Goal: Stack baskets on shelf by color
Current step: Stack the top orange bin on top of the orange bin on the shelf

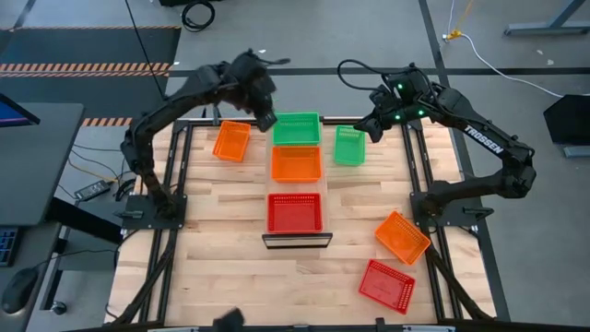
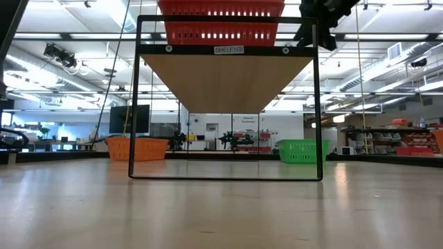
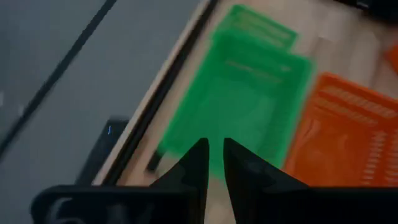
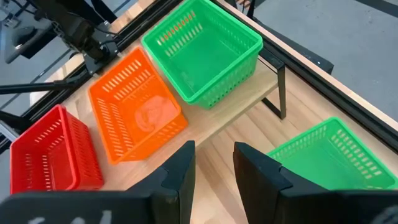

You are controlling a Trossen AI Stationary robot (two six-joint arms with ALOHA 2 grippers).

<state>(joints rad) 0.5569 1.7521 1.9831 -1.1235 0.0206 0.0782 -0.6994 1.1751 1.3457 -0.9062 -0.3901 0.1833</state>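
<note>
On the shelf [image 1: 297, 242], pale wood with a dark front edge, three baskets sit in a row: a green basket [image 1: 296, 128], an orange basket [image 1: 296, 163] and a red basket [image 1: 295, 212] (each with slotted, perforated walls). On the table [image 1: 221, 249], slatted pale butcher-block, lie a second orange basket [image 1: 231, 140], a second green basket [image 1: 348, 146], a third orange basket [image 1: 401, 236] and a second red basket [image 1: 386, 285]. Both arms are dark; the right arm [image 1: 484, 143] bears white lettering.

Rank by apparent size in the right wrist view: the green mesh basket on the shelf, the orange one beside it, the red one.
1. Green plastic mesh basket and orange plastic mesh basket: alike.
2. Red plastic mesh basket, cropped, so unsure.
</note>
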